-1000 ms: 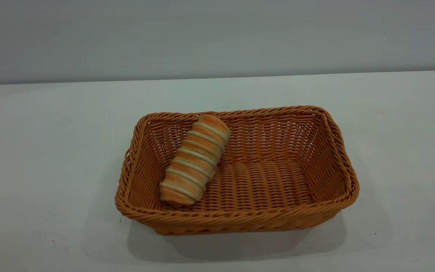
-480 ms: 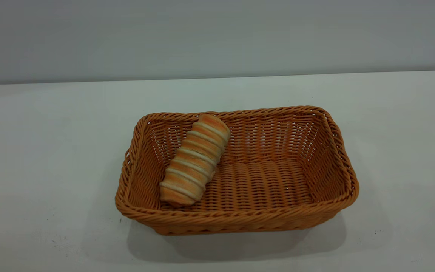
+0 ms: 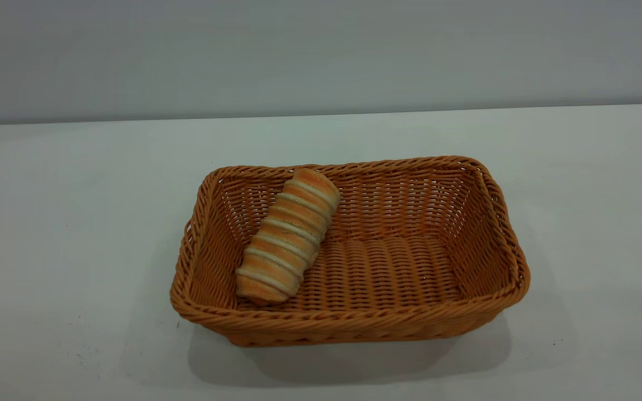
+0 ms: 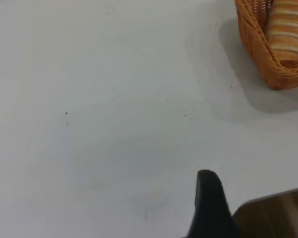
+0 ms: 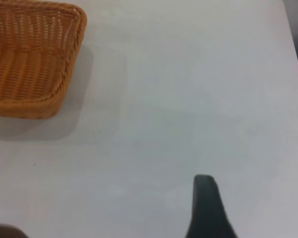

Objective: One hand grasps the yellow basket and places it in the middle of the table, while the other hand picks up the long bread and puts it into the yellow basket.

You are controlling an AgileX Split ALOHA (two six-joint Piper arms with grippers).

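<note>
The yellow basket (image 3: 482, 234) stands in the middle of the white table (image 3: 64, 223). The long bread (image 3: 287, 236) lies inside it at its left end, leaning with its far end up against the back wall. Neither arm shows in the exterior view. In the left wrist view a black part of my left gripper (image 4: 208, 206) hangs over bare table, well away from the basket's corner (image 4: 268, 59) and the bread (image 4: 286, 29). In the right wrist view a black part of my right gripper (image 5: 206, 208) is likewise over bare table, apart from the basket (image 5: 29, 64).
A grey wall runs behind the table. A brown table edge or floor (image 4: 277, 215) shows close to the left gripper. A few small dark specks (image 4: 188, 113) dot the tabletop.
</note>
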